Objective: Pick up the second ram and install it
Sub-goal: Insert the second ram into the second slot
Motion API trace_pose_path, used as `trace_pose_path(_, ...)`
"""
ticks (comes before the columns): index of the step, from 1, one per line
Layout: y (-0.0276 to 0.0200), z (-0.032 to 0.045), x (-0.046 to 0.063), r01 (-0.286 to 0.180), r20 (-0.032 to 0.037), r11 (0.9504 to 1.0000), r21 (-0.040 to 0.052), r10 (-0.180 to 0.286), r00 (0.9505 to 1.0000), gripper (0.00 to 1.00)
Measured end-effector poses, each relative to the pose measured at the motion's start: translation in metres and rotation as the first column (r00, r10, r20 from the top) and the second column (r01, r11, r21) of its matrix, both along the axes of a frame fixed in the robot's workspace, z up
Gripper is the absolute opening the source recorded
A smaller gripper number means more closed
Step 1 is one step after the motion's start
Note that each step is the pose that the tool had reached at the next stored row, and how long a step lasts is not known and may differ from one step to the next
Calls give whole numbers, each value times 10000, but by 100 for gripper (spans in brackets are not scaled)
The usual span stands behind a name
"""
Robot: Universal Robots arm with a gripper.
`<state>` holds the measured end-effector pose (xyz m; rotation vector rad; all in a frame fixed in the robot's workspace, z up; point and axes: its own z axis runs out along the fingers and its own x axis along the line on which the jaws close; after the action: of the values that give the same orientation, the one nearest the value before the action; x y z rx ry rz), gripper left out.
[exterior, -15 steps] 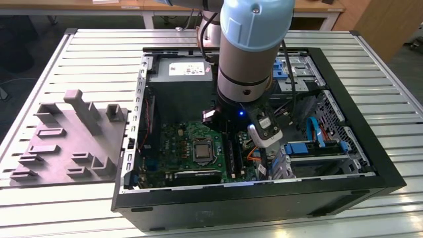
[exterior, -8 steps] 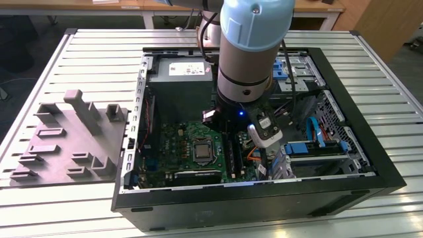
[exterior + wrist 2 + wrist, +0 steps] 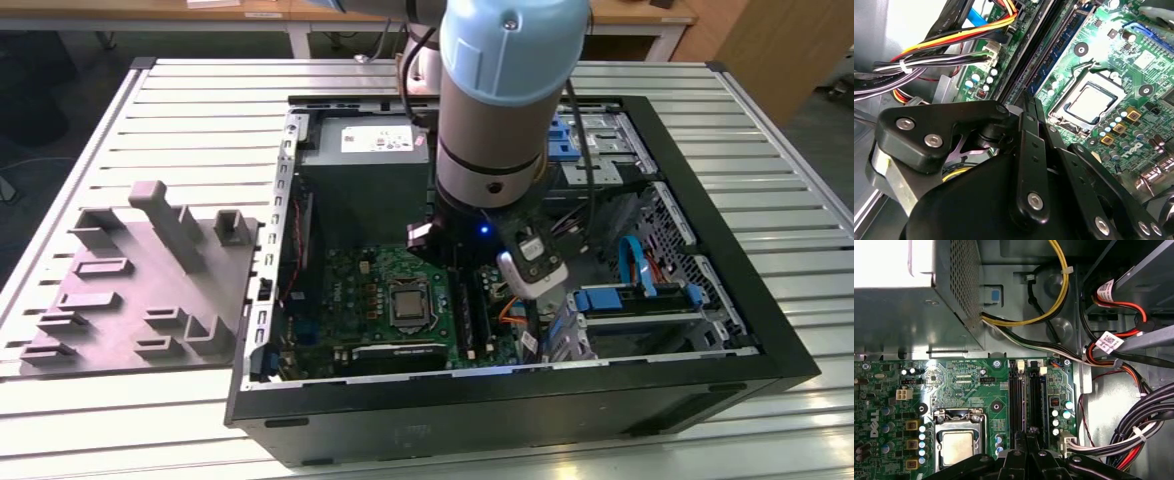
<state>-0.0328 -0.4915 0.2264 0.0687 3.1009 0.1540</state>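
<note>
In the exterior view a slatted metal table (image 3: 120, 120) is carrying everything. Light wooden desks (image 3: 160, 10) are running along the back of the room, and dark floor (image 3: 40, 100) is showing past the table's far corner.

At the exterior view's left, a grey moulded fixture block (image 3: 147, 290) is lying flat on the slats, well apart from the work. Just beside it, the black computer case (image 3: 534, 400) is lying open side up. The grey power supply (image 3: 367, 160) is sitting in its far end, and the green motherboard (image 3: 360, 290) is lying below that with the processor socket (image 3: 406, 305) near its middle.

The pale blue and silver arm (image 3: 514, 90) is reaching straight down into the case, to the right of the socket. In the second wrist view the gripper (image 3: 1031, 100) is hanging over the long black memory slots (image 3: 1036, 60) with its two fingers drawn together and nothing visible between them.

The second ram (image 3: 1060, 50) is standing on edge in the slot nearest the socket, its blue-green face showing. The fingertips are hovering just over its near end, though whether they are touching it cannot be told. A tied bundle of coloured cables (image 3: 929, 60) is running past on the side away from the socket.

Further to the exterior view's right, blue-tabbed drive bays (image 3: 627, 300) are filling the case's other end, and grey floor (image 3: 827, 150) is lying beyond the table's edge.
</note>
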Motion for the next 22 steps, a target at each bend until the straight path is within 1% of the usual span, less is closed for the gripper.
trace_pose_path(4, 0, -8, -4, 1, 1, 10000, -3, -1, 10000, 11)
trace_pose_path(15, 0, -29, -42, -3, 33, 10000, 1, 3, 10000, 11)
trace_pose_path(22, 0, -34, -42, 8, 34, 10000, -2, -8, 10000, 11)
